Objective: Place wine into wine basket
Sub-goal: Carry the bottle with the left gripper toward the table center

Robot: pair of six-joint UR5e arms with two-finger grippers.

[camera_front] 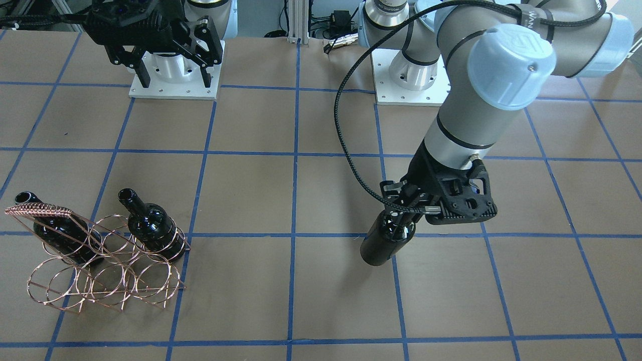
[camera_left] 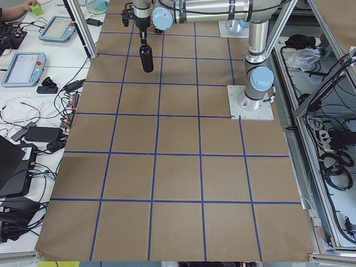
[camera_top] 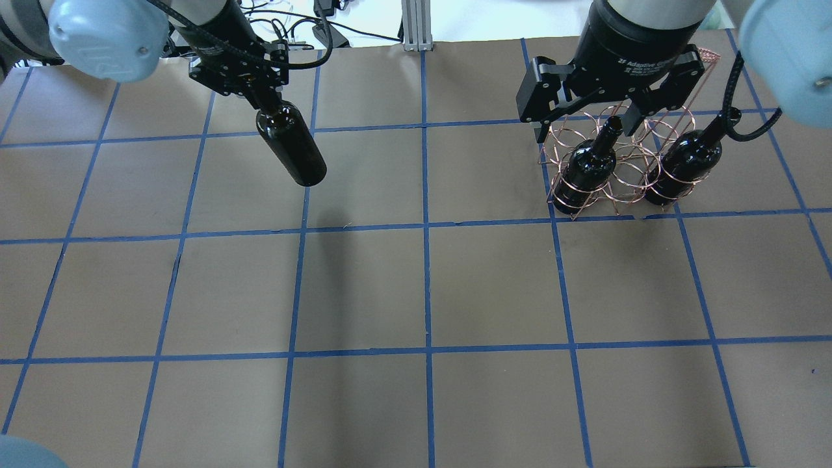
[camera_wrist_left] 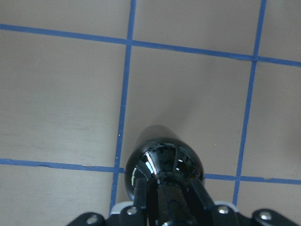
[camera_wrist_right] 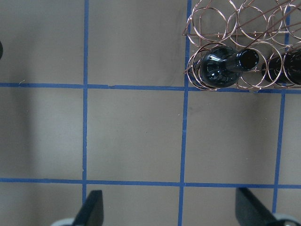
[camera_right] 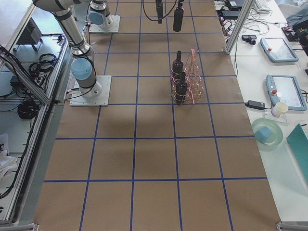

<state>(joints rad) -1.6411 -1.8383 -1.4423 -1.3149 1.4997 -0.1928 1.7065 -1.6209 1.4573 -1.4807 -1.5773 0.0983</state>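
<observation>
Left gripper [camera_front: 401, 214] is clamped on the neck of the wine bottle [camera_front: 383, 245]. The bottle hangs clear of the table [camera_front: 301, 301], well apart from the wine basket [camera_front: 60, 296]. Carry it upright over a vacant ring [camera_front: 158, 281], centre the base, then lower straight. Right gripper [camera_front: 175, 80]: fingers apart, empty.

Two bottles [camera_front: 150, 225] fill outer rings of the wine basket [camera_front: 40, 209]; the ring between seems free.
</observation>
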